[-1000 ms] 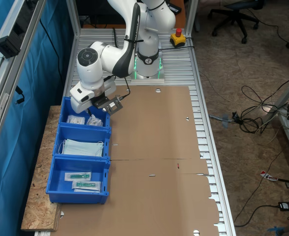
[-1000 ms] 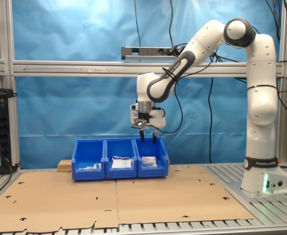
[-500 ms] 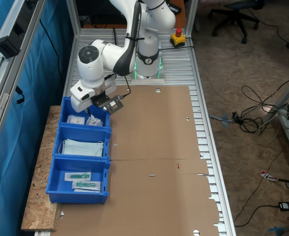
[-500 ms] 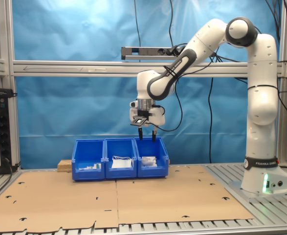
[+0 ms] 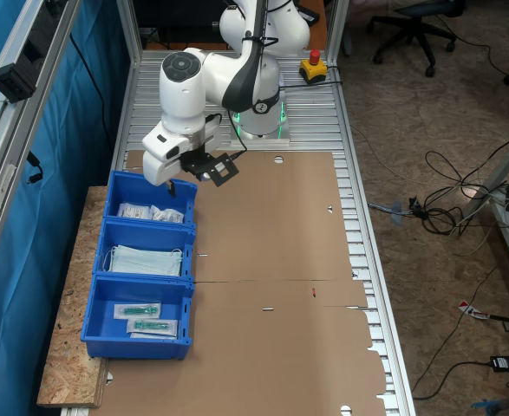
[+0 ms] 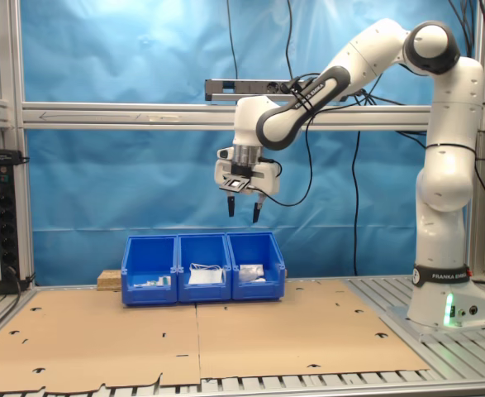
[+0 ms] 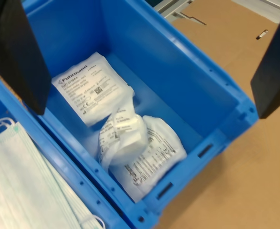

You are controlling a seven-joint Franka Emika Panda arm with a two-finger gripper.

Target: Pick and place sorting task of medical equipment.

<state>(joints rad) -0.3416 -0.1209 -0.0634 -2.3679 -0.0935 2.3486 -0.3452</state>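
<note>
- The gripper (image 6: 242, 210) hangs above the end bin (image 7: 211, 102), jaws wide and empty.
- Three white packets (image 7: 123, 136) lie inside that bin, overlapping.
- They look light, soft and slippery; a crinkled edge probably offers the best pinch.

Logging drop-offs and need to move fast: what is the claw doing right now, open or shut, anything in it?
Claw: open, holding nothing, raised above the bin that holds the white packets.
</note>
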